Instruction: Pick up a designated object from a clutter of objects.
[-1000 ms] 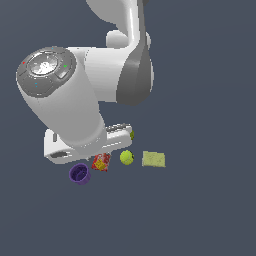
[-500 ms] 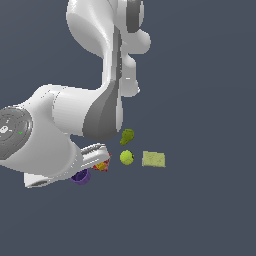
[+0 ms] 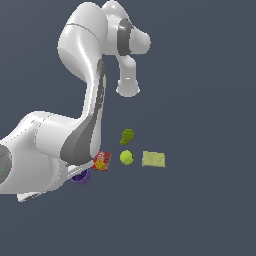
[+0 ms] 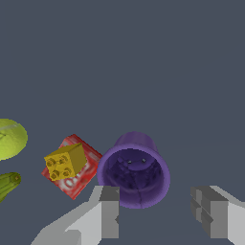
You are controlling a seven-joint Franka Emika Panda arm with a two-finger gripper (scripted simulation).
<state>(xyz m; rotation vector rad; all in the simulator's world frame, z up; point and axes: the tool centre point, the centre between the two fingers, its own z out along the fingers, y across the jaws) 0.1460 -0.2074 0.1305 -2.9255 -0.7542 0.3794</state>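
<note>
My gripper (image 4: 160,215) is spread wide above the purple cup (image 4: 134,170), 2 fingers straddling it. Approach step; next I'd lower and close on the rim.

exterior high and wide, wrist close overhead

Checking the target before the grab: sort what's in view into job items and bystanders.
Job:
- purple cup, upright, mouth open
- gripper, fingers apart, cup rim showing between them

Lying about:
- red packet beside the cup, with a yellow studded block on it
- ball
- olive lump
- pale green block
</note>
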